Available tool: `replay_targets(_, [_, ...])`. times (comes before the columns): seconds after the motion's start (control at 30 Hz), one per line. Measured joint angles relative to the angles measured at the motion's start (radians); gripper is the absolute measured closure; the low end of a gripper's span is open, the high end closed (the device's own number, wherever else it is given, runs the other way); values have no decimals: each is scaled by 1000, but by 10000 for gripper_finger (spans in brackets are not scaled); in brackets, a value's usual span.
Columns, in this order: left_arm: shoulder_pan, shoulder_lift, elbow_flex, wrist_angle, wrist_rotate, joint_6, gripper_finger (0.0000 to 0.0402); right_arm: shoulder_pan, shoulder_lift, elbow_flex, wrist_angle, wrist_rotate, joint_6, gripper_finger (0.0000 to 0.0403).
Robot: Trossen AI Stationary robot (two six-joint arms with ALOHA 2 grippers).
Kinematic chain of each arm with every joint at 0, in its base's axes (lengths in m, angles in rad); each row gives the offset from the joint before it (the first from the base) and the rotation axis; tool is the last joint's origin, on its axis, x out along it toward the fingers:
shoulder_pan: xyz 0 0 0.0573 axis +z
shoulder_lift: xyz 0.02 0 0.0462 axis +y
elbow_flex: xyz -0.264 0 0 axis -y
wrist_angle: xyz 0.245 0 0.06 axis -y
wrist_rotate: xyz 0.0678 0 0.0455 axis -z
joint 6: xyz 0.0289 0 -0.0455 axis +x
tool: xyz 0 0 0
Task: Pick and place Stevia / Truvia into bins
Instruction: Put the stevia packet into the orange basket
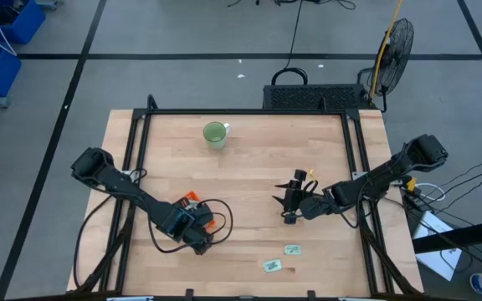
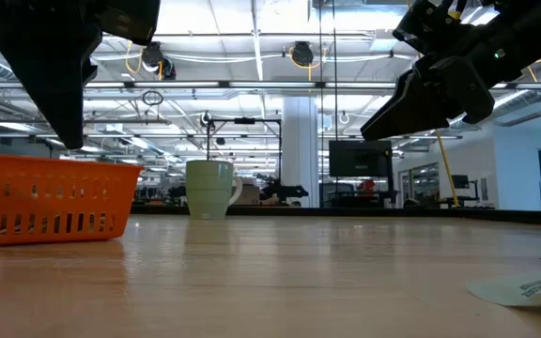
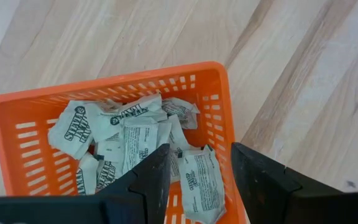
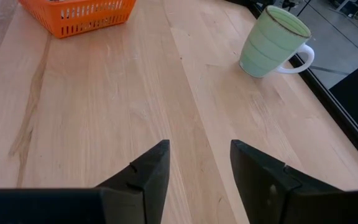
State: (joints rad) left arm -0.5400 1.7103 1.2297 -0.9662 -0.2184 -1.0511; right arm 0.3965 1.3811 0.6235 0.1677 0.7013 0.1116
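A: Where is the left gripper?

B: It hangs directly over the orange tray about midway back on the table, left of centre. Its fingers are spread apart with nothing between them; the gap looks straight down onto the sachets in the tray.

A: How full is the tray?

B: A loose heap of pale green and white sachets, overlapping at all angles, covers most of its floor. In the low view the tray's slotted wall stands on the table at the far left, with the left arm dark above it.

A: And the right gripper?

B: It is held off the table right of centre, well apart from the tray. Its fingers are parted too, and empty, pointing across bare wood toward the tray and the light-green cup.

A: Are any sachets outside the tray?

B: Two lie flat on the table near the front edge, between the two grippers and closer to the right one: one sachet and, just beside it and nearer the edge, another sachet.

A: Where is the cup in the high view?

B: Toward the back of the table, upright, well apart from everything else.
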Motion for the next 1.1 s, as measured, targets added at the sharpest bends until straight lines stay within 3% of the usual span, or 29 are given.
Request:
replay_targets(0.23, [5,0,0,6,-46,25,227,0,0,0,0,0,-9,240])
replay_targets(0.43, [31,0,0,138,-81,116,227,-3,0,0,0,1,-298,239])
replay_targets(0.57, [43,0,0,287,-80,248,227,-2,0,0,0,0,-386,242])
replay_targets(0.77, [71,0,0,558,-80,522,227,-2,1,0,20,0,-316,241])
replay_targets(1.1, [81,18,1,776,-68,666,227,-2,1,0,293,1,-313,241])
